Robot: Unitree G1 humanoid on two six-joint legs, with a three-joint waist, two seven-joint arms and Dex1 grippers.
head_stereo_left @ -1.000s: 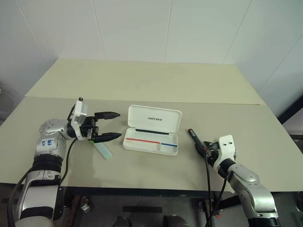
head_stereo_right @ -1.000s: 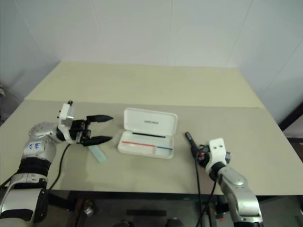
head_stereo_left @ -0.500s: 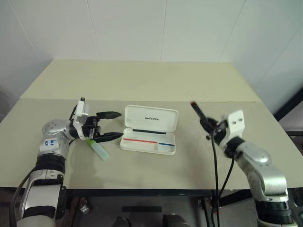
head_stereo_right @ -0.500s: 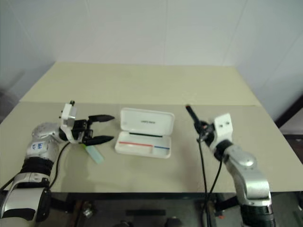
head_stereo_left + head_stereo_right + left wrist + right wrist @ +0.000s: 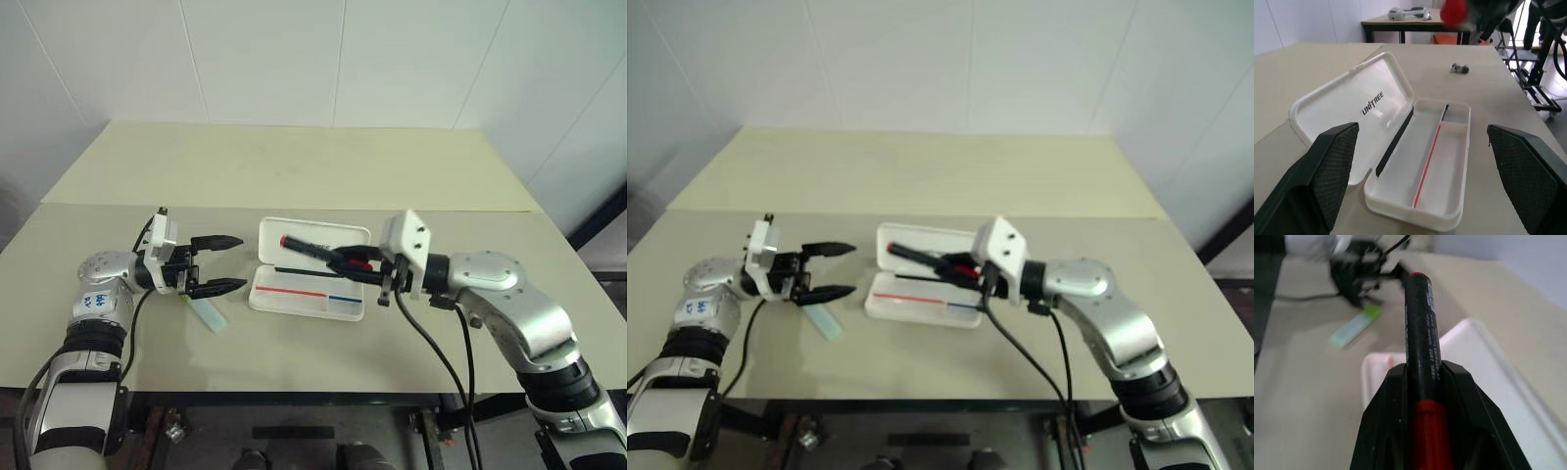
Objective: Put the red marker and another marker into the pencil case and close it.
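Right gripper [image 5: 345,262] has swung from the table right of the case [image 5: 308,294] up and over it, wrist turned so the red marker [image 5: 315,248] now lies roughly level instead of pointing up. Jaws are clamped on the marker's red end; the black barrel sticks out past the fingertips toward the left arm. In the head views the marker hangs above the case, in front of the open lid, not touching it. Right wrist view confirms: marker pinched between both fingers [image 5: 1386,431], white tray below and beyond.

Left gripper [image 5: 208,263] sits left of the case, fingers spread wide, nothing in them, pointing at the case. No real change there. Green marker [image 5: 208,312] lies flat on the table [image 5: 294,176] left of the case, just beneath the left fingertips, untouched.

Case is open, lid laid back, tray empty with the red-and-blue stripe visible.

Read: carry phase is about done and the marker is staged over the tray. Next step looks like lowering it into the tray lengthwise and letting go. The marker seems angled slightly to the tray's long axis, so it may catch the rim unless it is straightened. Green marker and lid closing remain.
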